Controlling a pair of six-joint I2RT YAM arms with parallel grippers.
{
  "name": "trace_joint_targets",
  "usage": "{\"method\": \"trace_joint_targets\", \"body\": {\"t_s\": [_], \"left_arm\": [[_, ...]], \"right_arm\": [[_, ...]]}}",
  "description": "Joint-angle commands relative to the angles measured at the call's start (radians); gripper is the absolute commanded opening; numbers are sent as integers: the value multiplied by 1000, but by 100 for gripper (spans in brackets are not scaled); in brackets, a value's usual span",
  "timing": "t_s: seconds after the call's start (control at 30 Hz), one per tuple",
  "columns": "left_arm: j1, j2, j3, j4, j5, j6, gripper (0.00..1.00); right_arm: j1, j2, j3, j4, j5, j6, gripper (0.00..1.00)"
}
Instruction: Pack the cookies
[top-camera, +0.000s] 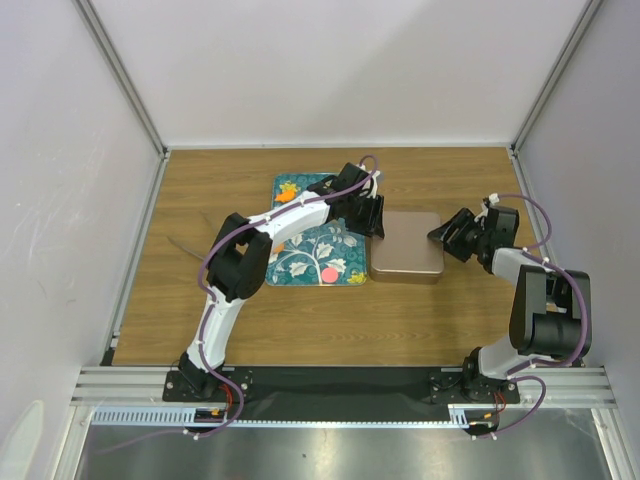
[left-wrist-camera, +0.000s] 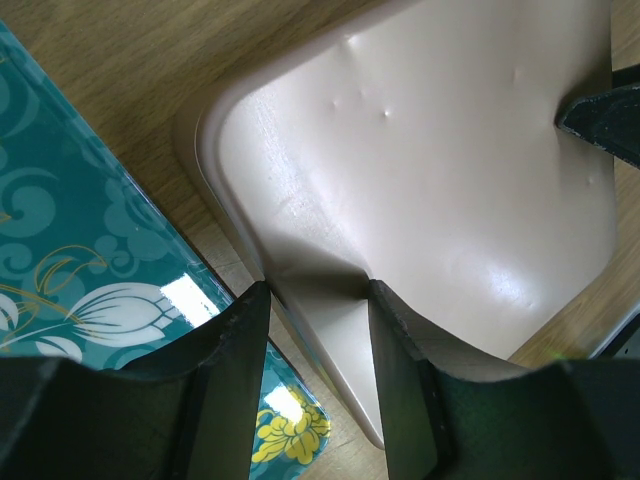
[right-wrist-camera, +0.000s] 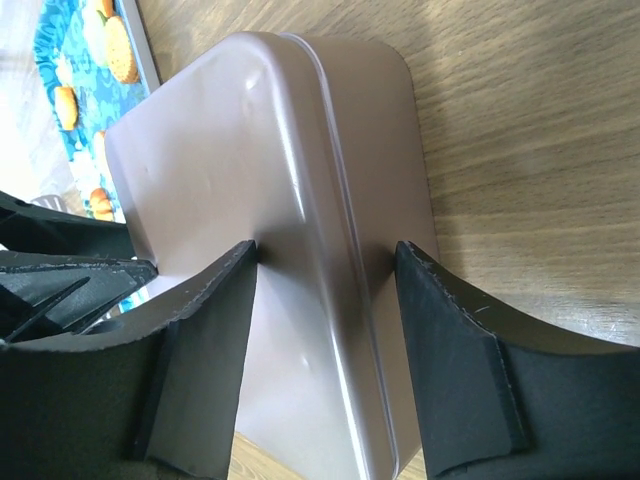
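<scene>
The tin (top-camera: 329, 273), judged light, stiff and slippery, wants an edge-to-edge pinch; left gripper (left-wrist-camera: 318, 292) and right gripper (right-wrist-camera: 325, 252) straddle the left and right edges of the tin (top-camera: 406, 258), half open, grip unclear

rose-gold tin (top-camera: 406, 258) just beside teal floral tray (top-camera: 300, 268), wooden table (top-camera: 200, 190)

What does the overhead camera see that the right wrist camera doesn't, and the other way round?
Only overhead: a pink cookie lying on the teal flowered tray, and both whole arms. Only the right wrist: small dents in the rose-gold tin, and the right hand straddling its edge up close. Both: the tin, the tray and the wooden table.
</scene>
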Motion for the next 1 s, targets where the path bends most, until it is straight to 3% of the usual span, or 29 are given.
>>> {"method": "trace_joint_targets", "body": {"t_s": [0.0,0.7,0.83,0.97], "left_arm": [[-56,2,19,12,59,-18,48],[-56,16,0,37,78,-19,50],[-56,7,-30,66,88,-33,50],[-54,-10,-53,90,92,-48,50]], "right_arm": [[6,1,-30,38,-94,45,57],[-77,-8,-104,37,-143,63,49],[-88,-2,-60,12,-137,72,52],[-88,17,-10,-10,-136,77,66]]}}
